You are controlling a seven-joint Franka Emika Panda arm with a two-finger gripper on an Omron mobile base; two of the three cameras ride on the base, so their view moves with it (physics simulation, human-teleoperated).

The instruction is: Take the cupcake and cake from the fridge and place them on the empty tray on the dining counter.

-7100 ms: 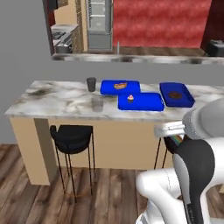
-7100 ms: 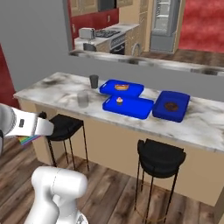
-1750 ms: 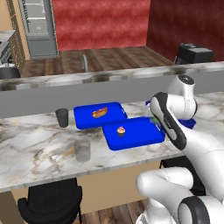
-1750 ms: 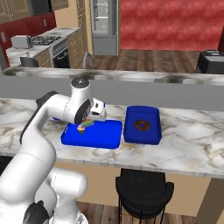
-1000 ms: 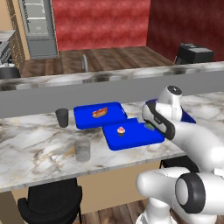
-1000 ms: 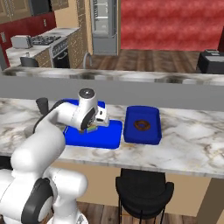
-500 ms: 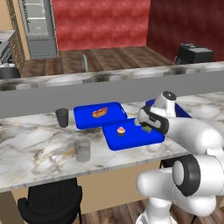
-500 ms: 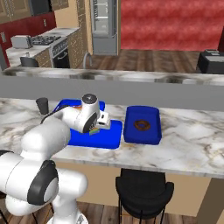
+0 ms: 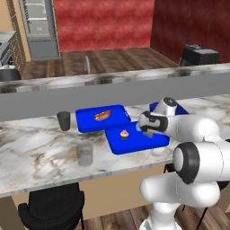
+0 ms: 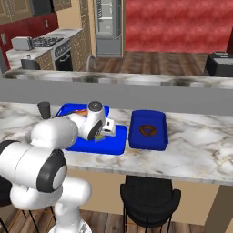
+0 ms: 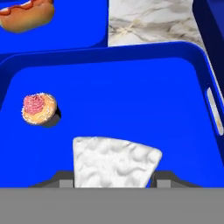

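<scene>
My gripper (image 11: 113,180) is shut on the cake (image 11: 115,161), a white-topped wedge held between the two fingertips just above the floor of the blue tray (image 11: 131,96). To its left on the same tray stands the cupcake (image 11: 39,108), pink-topped. From the left base view the gripper (image 9: 148,130) hangs low over the right part of the tray (image 9: 134,143), to the right of the cupcake (image 9: 123,134), on the dining counter (image 9: 36,152). In the right base view the gripper (image 10: 103,134) is over the tray (image 10: 109,146). The fridge (image 9: 39,27) stands far back, closed.
A second blue tray (image 9: 90,123) behind holds a hot dog (image 9: 102,115). A third blue tray (image 10: 146,139) to the right carries a dark ring-shaped item (image 10: 146,130). A dark cup (image 9: 64,120) and a clear glass (image 9: 84,153) stand to the left. A raised marble ledge (image 9: 112,81) runs behind the counter.
Over the last second the arm has come down and the gripper has sunk with the cake toward the tray. The cupcake and the other trays have not moved.
</scene>
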